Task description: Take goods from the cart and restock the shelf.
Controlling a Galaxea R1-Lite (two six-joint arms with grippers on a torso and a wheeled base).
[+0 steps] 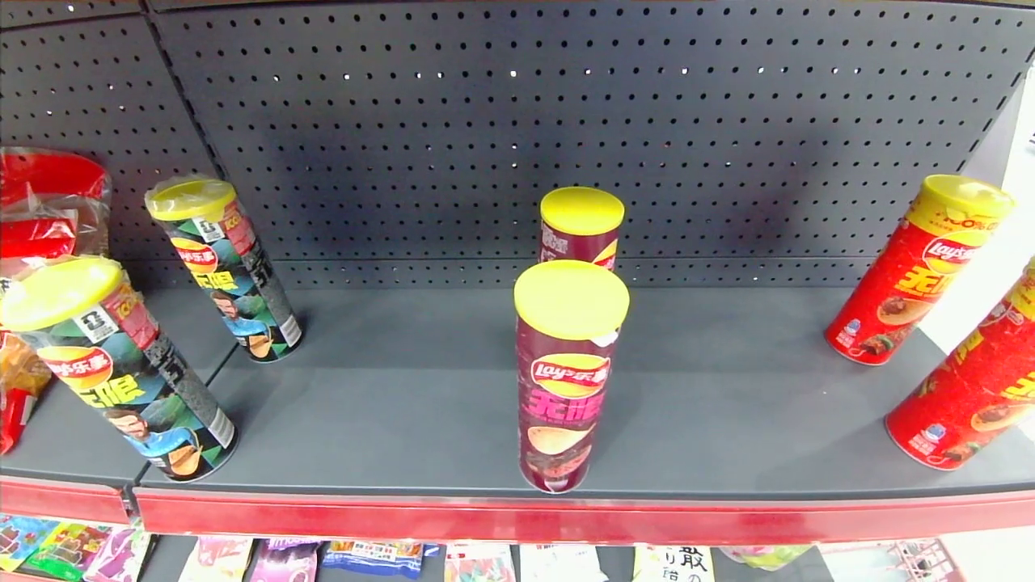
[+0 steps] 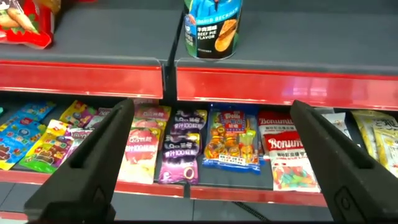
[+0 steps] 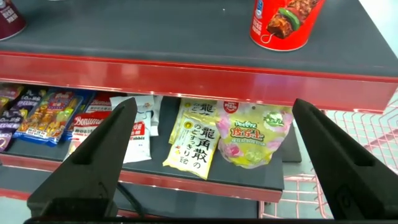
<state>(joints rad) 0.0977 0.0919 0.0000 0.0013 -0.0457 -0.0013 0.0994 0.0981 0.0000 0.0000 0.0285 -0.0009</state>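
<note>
Gray shelf (image 1: pixel 404 404), upright chip cans (image 1: pixel 566 380) above: left hand (image 2: pixel 209 106) and right hand (image 3: pixel 214 102) both gape empty, the wire cart (image 3: pixel 373 124) seemingly just beside the right one.

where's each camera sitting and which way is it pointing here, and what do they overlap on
Head view: on the head, looking forward and down onto the grey shelf of chip canisters.
Left wrist view: on the left wrist, facing the red shelf edge and candy bags below; the open left gripper frames it.
Right wrist view: on the right wrist, facing that edge farther right; the open right gripper frames it.
Shared: both wrist views catch the red-and-white bag.
</note>
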